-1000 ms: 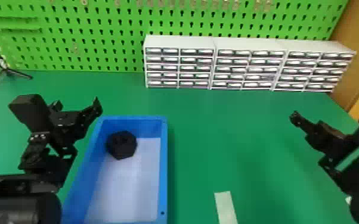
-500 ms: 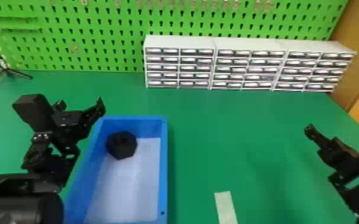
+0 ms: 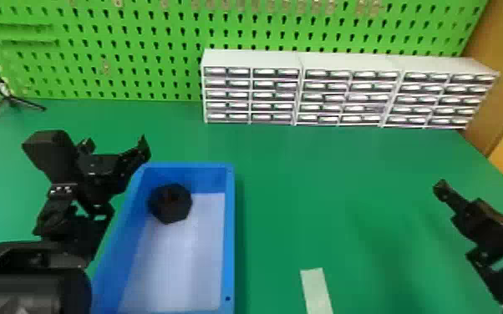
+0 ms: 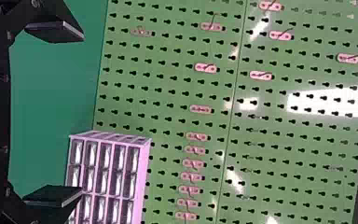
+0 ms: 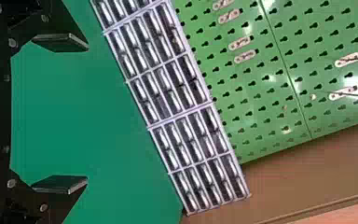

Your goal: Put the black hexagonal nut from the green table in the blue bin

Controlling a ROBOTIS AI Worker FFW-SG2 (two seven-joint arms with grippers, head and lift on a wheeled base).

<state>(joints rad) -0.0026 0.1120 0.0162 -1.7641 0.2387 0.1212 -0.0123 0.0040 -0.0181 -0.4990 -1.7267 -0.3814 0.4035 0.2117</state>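
Your right gripper (image 3: 463, 208) has drawn away to the right and a little nearer to you since the earlier frames, while your left gripper (image 3: 115, 147) has shifted only slightly to the right. You can see that the nut (image 3: 170, 204) hasn't budged: it lies inside the blue bin (image 3: 229, 242), up in the far left corner, with its hole facing up.

Your left gripper is just beside that same corner of the bin. Look at the left wrist view and you'll find its fingers (image 4: 56, 31) spread wide, with nothing between them. You get the same from the right wrist view: the right gripper's fingers (image 5: 61, 43) stand well apart and hold nothing. In the head view you have that gripper over the right side of the green worktop (image 3: 346, 179), well apart from the bin.

To the right of the bin, you have a pale strip (image 3: 316, 290) lying on the worktop. At the back you see the drawers (image 3: 250, 89) standing before the green pegboard (image 3: 146, 54), and a tripod (image 3: 8, 100) at the far left.
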